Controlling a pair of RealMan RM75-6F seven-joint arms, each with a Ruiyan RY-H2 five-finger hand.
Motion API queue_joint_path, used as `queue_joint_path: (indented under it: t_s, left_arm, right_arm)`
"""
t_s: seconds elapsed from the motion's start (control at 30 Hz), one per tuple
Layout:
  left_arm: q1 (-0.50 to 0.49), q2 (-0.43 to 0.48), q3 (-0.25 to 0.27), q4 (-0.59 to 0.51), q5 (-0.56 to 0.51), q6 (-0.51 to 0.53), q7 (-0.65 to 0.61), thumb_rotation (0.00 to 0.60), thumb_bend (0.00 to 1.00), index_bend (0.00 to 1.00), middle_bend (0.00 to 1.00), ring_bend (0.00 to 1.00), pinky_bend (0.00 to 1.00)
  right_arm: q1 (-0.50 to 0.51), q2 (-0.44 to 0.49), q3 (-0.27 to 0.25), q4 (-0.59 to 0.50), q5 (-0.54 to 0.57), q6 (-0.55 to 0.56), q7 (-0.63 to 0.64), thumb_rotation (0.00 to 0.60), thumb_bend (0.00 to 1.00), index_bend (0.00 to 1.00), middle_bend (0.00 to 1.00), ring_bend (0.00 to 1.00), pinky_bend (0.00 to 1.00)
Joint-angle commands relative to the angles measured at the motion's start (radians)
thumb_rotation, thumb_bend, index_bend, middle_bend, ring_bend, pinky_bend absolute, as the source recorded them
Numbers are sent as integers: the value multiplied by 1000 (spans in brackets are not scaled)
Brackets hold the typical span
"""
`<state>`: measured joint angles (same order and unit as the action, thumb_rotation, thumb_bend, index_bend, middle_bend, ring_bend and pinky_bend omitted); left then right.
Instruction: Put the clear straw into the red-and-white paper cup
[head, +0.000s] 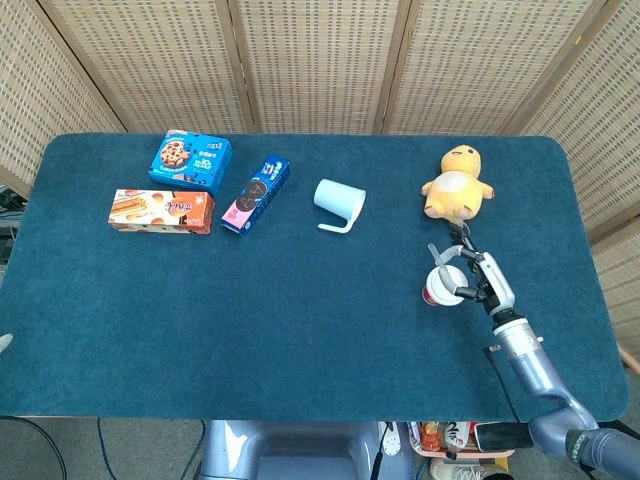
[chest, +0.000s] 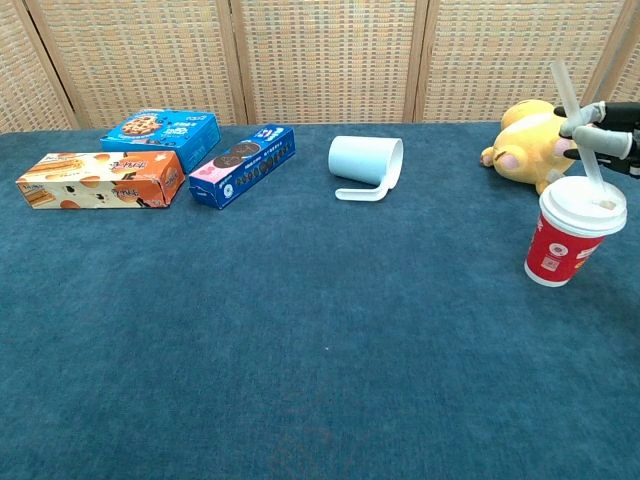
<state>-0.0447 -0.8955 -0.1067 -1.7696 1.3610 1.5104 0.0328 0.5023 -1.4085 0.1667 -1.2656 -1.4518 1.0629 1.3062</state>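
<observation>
A dark teal cloth with a short felt-like nap covers the table (chest: 300, 380), and woven cane screen panels (chest: 330, 60) stand behind it. At the left lies a long orange cardboard biscuit box (chest: 100, 180) flat on its side, with a squarer blue cookie box (chest: 160, 128) just behind it. Next comes a slim blue carton of sandwich cookies (chest: 242, 165), set at an angle, its printed face up. All three boxes are shut, so their contents cannot be seen.

Near the middle a pale blue plastic mug (chest: 366, 162) lies tipped on its side, smooth and cylindrical, its thin handle resting on the cloth; its mouth faces right and, as far as the chest view shows, nothing is in it.

Towards the right a soft yellow plush toy (chest: 525, 140) lies on the cloth, rounded and fuzzy. In front of it stands the red-and-white paper cup (chest: 562, 240), upright, tapered, capped with a white plastic lid. The clear straw (chest: 575, 125) is a thin translucent tube; its lower end is at the top of the lid, and it leans up and to the left. The right hand (chest: 605, 140) pinches the straw above the lid, grey fingers closed around it. The tip of the left hand appears at the left edge of the head view
</observation>
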Motion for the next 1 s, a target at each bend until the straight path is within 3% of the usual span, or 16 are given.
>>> queue_joint_path:
  t_s: [0.03, 0.57, 1.0]
  left_arm:
    - [0, 0, 1, 1, 1, -1, -1, 600, 55, 0, 0, 0, 0]
    - [-7, 4, 2, -6, 6, -7, 6, 600, 54, 0, 0, 0, 0]
    - [-10, 2, 7, -7, 11, -10, 10, 600, 55, 0, 0, 0, 0]
  right_arm:
    - [-3, -2, -1, 6, -7, 9, 40, 600, 594, 716, 57, 0, 0]
    - [-34, -64, -3, 69, -15, 96, 47, 600, 593, 716, 59, 0, 0]
    - [-40, -104, 7, 98, 7, 101, 32, 600, 593, 716, 67, 0, 0]
